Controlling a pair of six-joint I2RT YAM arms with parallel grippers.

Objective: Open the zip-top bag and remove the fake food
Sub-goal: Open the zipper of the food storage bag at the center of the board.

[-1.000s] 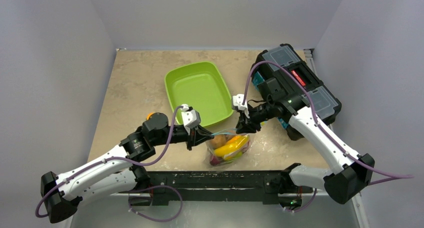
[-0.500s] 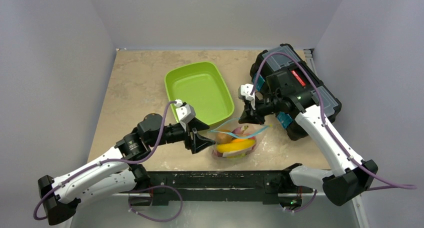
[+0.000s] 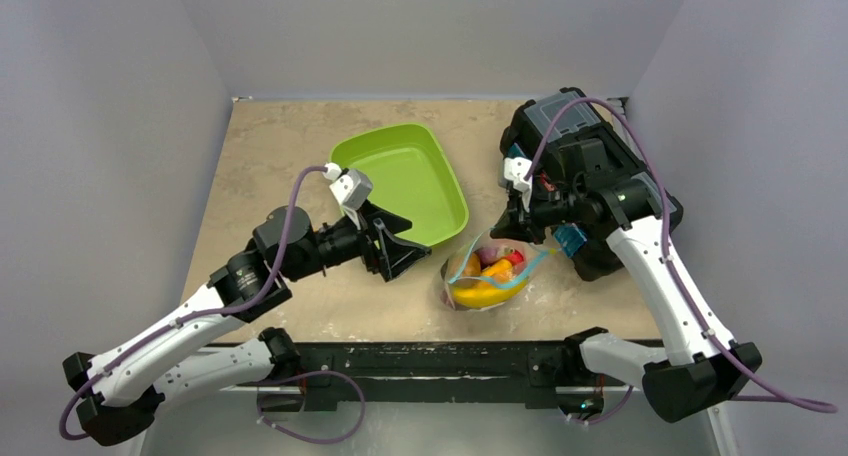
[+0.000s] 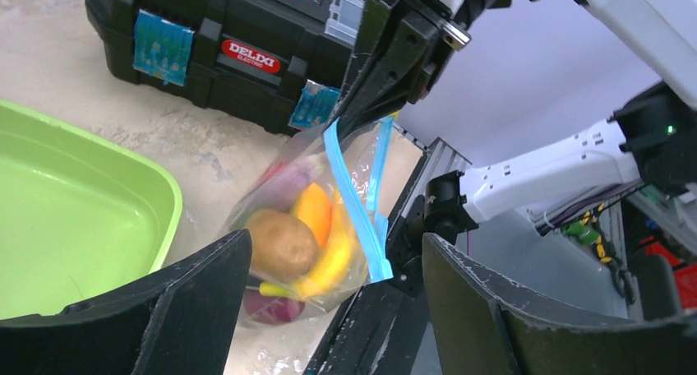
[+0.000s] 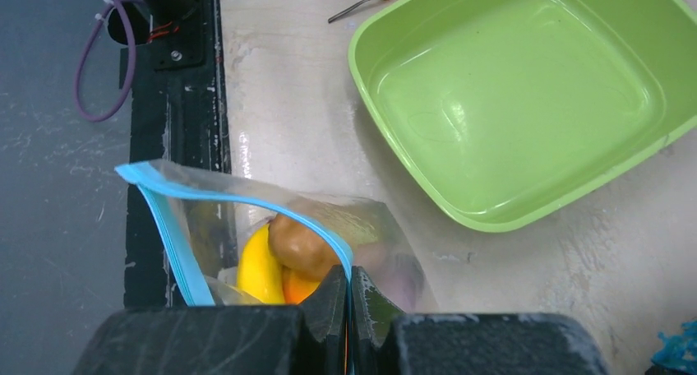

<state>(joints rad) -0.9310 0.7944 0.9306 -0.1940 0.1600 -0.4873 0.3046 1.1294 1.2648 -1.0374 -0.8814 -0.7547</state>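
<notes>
looking from above, the right end effector was pinched shut on the far rim of the zip-top bag, whose mouth gaped near the desk's 6 o'clock edge with the fake food inside. the left end effector stood wide at the bag's 9 o'clock, apart from it, gripping nothing. the green tray lay at the bag's 11 o'clock. from the left wrist, the bag showed beyond the spread fingers, brown, orange and yellow pieces visible. from the right wrist, the closed fingers clamped the blue zip strip.
</notes>
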